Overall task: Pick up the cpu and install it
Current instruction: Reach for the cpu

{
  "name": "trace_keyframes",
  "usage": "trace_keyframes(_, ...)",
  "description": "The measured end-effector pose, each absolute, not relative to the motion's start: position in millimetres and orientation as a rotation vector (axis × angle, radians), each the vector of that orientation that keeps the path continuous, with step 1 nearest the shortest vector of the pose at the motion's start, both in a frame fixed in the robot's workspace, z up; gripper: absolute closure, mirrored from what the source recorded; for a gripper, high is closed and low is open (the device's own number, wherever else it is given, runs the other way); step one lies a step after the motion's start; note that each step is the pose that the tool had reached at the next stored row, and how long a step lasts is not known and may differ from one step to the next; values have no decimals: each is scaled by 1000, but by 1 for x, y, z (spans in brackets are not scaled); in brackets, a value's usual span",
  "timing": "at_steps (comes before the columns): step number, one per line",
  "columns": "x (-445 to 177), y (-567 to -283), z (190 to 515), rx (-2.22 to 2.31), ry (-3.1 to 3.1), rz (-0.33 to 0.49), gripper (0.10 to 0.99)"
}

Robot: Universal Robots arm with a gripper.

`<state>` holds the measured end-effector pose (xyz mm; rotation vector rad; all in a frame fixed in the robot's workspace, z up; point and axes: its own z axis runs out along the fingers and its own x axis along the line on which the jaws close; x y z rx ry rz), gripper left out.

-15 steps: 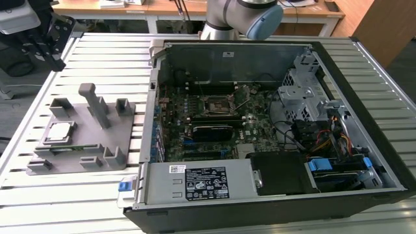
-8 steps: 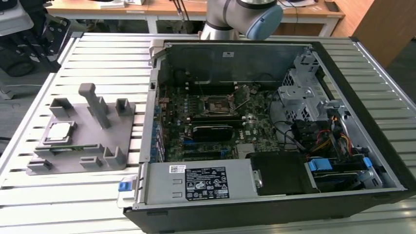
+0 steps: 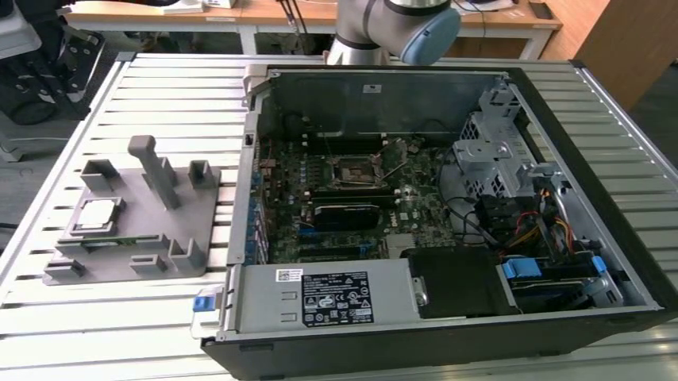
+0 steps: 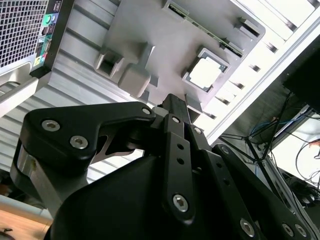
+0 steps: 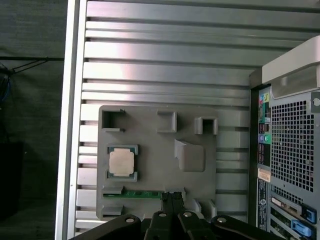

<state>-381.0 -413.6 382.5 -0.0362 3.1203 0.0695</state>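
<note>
The cpu [image 3: 98,213], a small silver square, lies flat in a recess of the grey fixture block [image 3: 159,254] on the slatted table, at the exterior view's left. Both wrist views look down on the cpu [image 5: 121,162] [image 4: 206,72] from well above. My gripper [image 5: 172,197] [image 4: 175,102] hangs high over the fixture's edge, off to one side of the cpu, its black fingers pressed together and holding nothing. Inside the open computer case, the black square socket [image 3: 355,169] sits on the motherboard.
The open computer case [image 3: 551,317] fills the table's middle and the exterior view's right, with drive cages and cables inside. A green memory stick [image 5: 135,194] lies in the fixture beside the cpu. Upright grey posts [image 3: 159,171] rise from the fixture. The arm's base [image 3: 392,28] stands behind the case.
</note>
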Motion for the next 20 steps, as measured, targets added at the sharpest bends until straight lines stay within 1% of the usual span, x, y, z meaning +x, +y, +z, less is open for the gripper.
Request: trace_keyframes(20, -413, -416, 379, -36, 3123, 70, 980)
